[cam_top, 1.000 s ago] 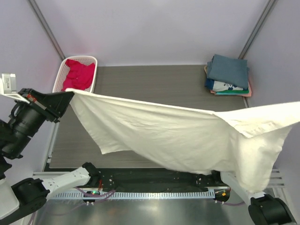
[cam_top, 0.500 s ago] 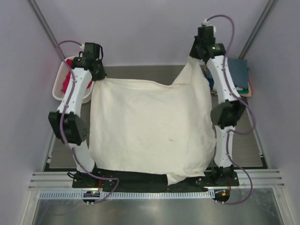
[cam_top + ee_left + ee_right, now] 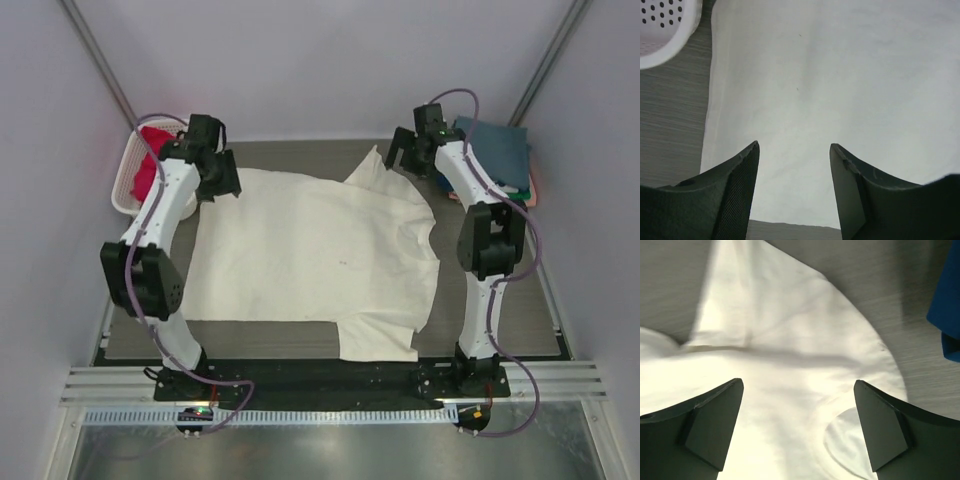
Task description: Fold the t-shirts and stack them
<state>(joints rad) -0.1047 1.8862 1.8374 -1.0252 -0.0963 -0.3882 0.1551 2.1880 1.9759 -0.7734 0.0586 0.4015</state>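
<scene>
The large cream t-shirt [image 3: 310,260] lies spread flat on the table, neck to the right, one sleeve at the far side and one at the near edge. My left gripper [image 3: 224,186] hovers open over its far left corner; in the left wrist view cream cloth [image 3: 840,90], some table and the basket rim show beyond the left gripper [image 3: 794,147], nothing between the fingers. My right gripper [image 3: 404,156] stands open above the far sleeve; the right wrist view shows the cream shirt [image 3: 780,365] and its neck hole under the right gripper [image 3: 799,383]. A crimson-pink shirt [image 3: 152,160] lies in the basket. Folded shirts [image 3: 492,152] are stacked at the back right.
The white lattice basket [image 3: 128,178] stands at the far left corner, close beside my left arm; its rim [image 3: 665,30] shows in the left wrist view. The slate-blue top of the stack [image 3: 946,305] lies just right of my right gripper. Grey walls close in both sides.
The cream shirt was held stretched in the air, then carried over the table. Both grippers have opened and let it go, and it has settled flat.
</scene>
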